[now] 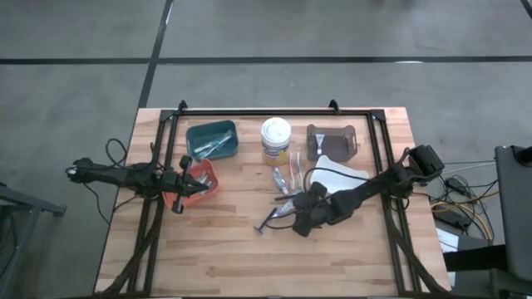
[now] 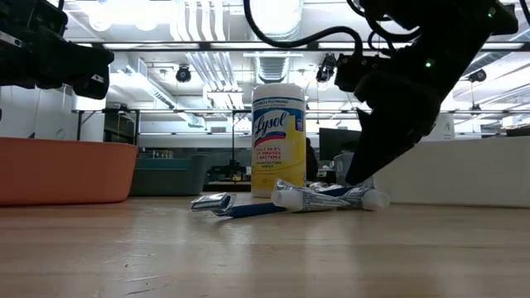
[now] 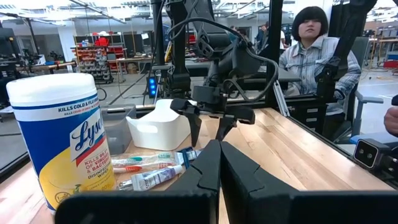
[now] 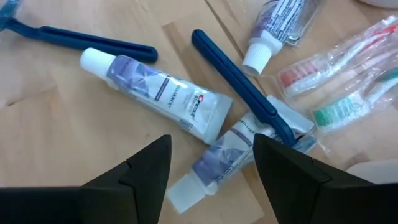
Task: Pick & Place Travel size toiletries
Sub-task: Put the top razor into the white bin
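**Right gripper poised over the toiletry pile**

The travel toiletries lie in a loose heap on the wooden counter, just in front of the white wipes tub with the yellow label. In the right wrist view I count three small white squeeze tubes with grey-blue print, the nearest one partly under a razor, a second lying clear on bare wood, and a third farther off. There are two slim dark-blue razors: one crossing the nearest tube, one lying apart. Two toothbrushes in clear wrap, one red-bristled and one green-bristled, lie side by side.

The right gripper hovers just above the heap with its jaws about half open, holding nothing. The clean choice seems to be the clear tube: straddle its body across the width, descend square, and avoid catching the overlapping razor.

The left gripper waits over the orange plastic bin, jaws clenched and empty. A teal bin, a brown bin and a white bin also stand on the counter.
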Motion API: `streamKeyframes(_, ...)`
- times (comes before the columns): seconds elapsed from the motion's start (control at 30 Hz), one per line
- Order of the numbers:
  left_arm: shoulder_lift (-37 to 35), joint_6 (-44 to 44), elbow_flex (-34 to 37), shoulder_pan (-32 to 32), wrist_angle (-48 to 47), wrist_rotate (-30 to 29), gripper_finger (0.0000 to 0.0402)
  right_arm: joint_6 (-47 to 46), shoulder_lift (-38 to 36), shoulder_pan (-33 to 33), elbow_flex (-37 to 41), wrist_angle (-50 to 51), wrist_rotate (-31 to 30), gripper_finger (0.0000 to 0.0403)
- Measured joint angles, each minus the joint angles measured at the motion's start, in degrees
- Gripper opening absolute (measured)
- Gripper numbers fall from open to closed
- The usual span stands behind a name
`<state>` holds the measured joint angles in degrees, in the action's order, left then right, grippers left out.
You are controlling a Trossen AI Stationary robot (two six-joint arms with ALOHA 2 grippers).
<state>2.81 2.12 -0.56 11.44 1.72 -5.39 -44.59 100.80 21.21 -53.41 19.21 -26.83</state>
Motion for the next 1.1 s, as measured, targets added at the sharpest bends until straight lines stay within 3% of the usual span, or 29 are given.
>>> streamKeyframes(0.23,0.00,0.01,0.00,0.00,0.02,0.00,0.0007,0.43,3.77,-0.04,-1.47,0.94,-1.94,0.0224)
streamKeyframes(0.4,0.00,0.01,0.00,0.00,0.00,0.00,0.0007,-0.69,5.90,-0.09,-5.91,7.29,-0.67,0.0224)
streamKeyframes(0.63,0.00,0.01,0.00,0.02,0.00,0.00,0.0007,14.48,5.43,0.28,-15.17,20.21,1.22,0.0224)
streamKeyframes(0.9,0.00,-0.01,0.00,0.00,0.00,0.00,0.0007,18.19,5.46,-0.29,-21.85,29.51,0.69,0.0224)
streamKeyframes(1.1,0.00,0.01,0.00,0.00,0.00,0.00,0.0007,26.48,5.43,-0.52,-22.99,31.53,5.22,0.0224)
